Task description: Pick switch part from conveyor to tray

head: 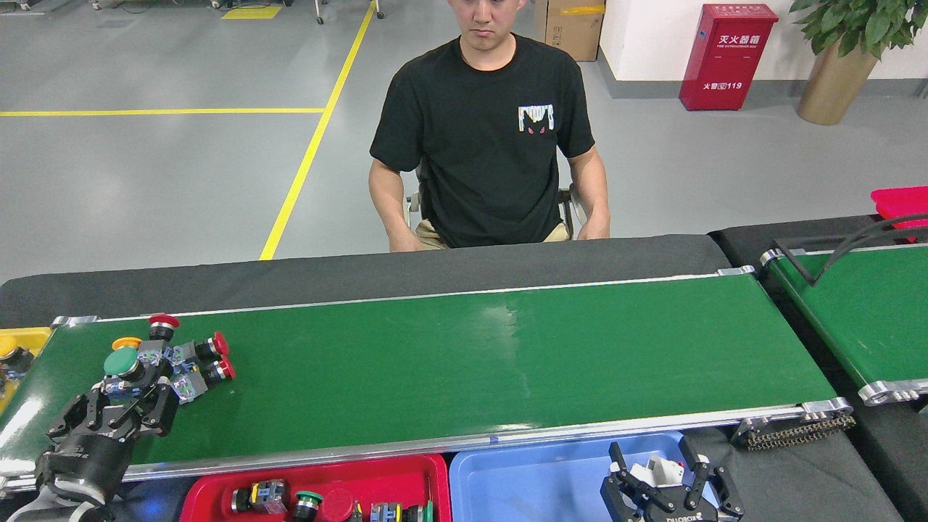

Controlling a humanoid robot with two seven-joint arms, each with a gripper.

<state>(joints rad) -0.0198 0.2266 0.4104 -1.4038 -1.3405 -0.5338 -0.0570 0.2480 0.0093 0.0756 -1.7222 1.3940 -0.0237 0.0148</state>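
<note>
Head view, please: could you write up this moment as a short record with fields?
conveyor: long dark-green belt, bare except at its left end
switch parts on belt: cluster with green, yellow and red caps
left gripper: fingers around the green-capped switch
right gripper: open, over the blue tray, white piece between its fingers
red tray: already holds several switch parts
person: seated behind the belt, hands off it

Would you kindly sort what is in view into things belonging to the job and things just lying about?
Job: conveyor; switch parts clustered on it; left gripper at the green-capped one; red tray.

Lying about: blue tray; second green belt; fire-extinguisher box; potted plant.
</note>
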